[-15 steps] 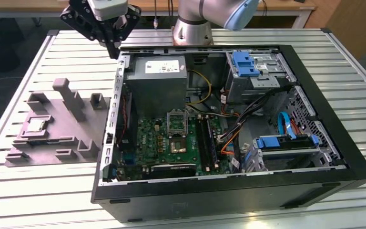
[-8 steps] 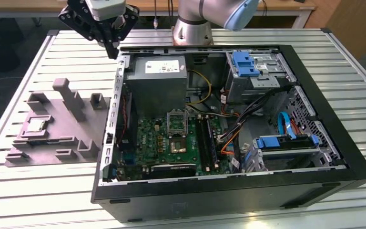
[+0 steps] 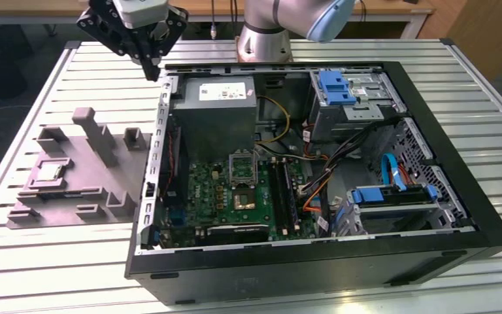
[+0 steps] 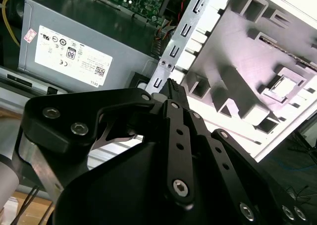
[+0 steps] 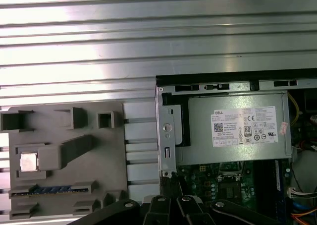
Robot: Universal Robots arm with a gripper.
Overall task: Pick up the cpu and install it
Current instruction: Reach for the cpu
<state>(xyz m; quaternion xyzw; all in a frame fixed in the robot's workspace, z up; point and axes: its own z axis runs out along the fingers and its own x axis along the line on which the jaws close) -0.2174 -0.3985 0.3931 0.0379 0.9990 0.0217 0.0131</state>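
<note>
My tool [image 3: 151, 65], pressed together and empty, hangs over the case wall [image 3: 161, 131]; reaching the cpu [image 5: 28, 161] could clip it.

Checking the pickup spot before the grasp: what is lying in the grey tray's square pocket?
The cpu lies flat in that pocket of the grey tray, pale metal top up. Its underside and the pocket floor are covered by it.
</note>
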